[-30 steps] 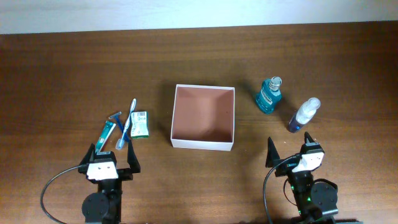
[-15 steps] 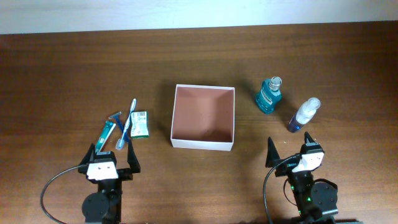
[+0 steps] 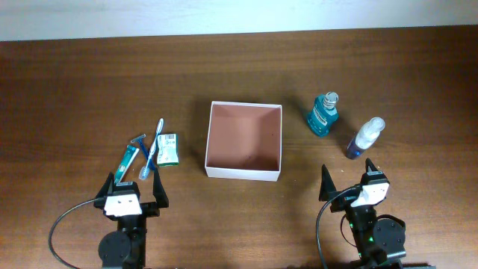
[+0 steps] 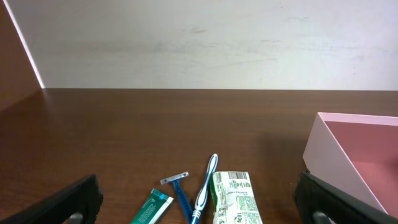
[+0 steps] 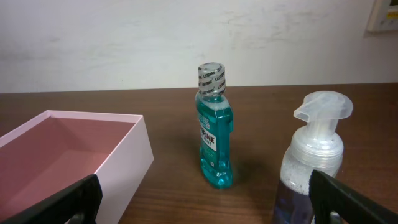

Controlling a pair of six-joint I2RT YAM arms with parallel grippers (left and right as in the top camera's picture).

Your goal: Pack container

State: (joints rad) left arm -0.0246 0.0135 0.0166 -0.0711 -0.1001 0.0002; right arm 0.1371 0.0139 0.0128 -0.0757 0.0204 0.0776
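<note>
Nothing has shifted: my left claw (image 3: 134,181) and right claw (image 3: 347,175) stay spread wide, empty, at seven and five o'clock. The box (image 3: 244,172) sits mid-tabletop (image 3: 89,82), bare inside; toothpaste (image 3: 129,159) at nine, mouthwash (image 3: 323,114) at three. Packing hasn't begun.

We keep both arms folded low at the near side, one left and one right, well apart. Our left gripper (image 3: 134,186) points forward with its jaws spread wide and nothing between them. Our right gripper (image 3: 347,178) is likewise wide open and empty, turned slightly.
</note>
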